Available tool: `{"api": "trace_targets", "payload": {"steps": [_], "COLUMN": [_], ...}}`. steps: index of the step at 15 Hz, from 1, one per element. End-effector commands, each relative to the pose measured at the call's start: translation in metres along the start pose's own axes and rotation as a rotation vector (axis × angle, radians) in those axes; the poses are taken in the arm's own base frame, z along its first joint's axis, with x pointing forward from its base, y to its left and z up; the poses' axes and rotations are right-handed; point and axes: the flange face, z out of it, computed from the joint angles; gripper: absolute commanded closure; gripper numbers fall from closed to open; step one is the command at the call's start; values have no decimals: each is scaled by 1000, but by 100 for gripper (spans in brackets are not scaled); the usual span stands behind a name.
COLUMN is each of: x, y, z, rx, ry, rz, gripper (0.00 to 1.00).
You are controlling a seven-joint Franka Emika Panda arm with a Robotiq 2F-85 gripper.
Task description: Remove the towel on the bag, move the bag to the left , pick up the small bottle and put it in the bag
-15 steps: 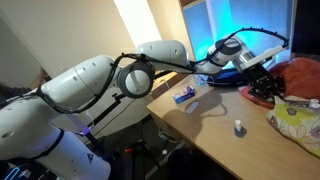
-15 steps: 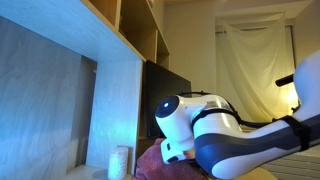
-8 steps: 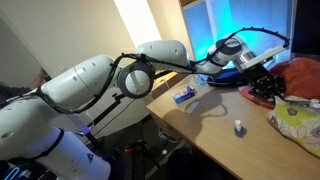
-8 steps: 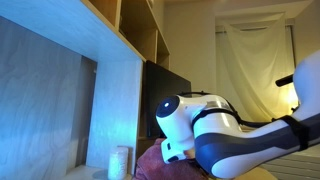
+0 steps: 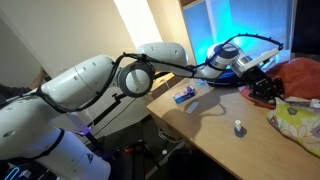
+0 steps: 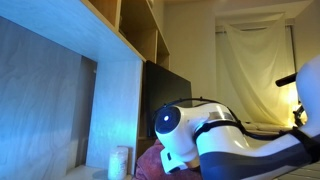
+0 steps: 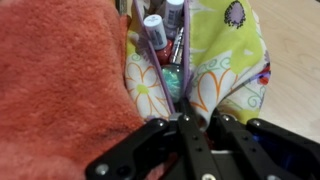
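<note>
An orange-red towel lies beside the open floral bag; it also shows in an exterior view behind the bag. Several bottles stand inside the bag. My gripper is low at the bag's opening, by the towel's edge. Its fingers are nearly together, with a thin fold of the bag's floral cloth between them. It also shows in an exterior view. The small bottle stands on the desk in front of the bag.
A blue packet lies on the wooden desk near its edge. A dark monitor stands behind the arm. Wooden shelves and a white cylinder show in an exterior view.
The arm has shifted slightly: the wrist sank a little toward the desk, and the arm's body sank lower. The towel and bag have not moved.
</note>
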Motion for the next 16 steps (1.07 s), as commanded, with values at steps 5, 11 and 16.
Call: {"api": "trace_targets", "payload": {"steps": [5,11,16], "x": [47,31,14], "y": [-19,-25,-38], "z": [8,16,22], "rx": [-108,-104,-116], "ry": [-32,71,170], "rz": [-101,-121,-146], "gripper": [96,96,96]}}
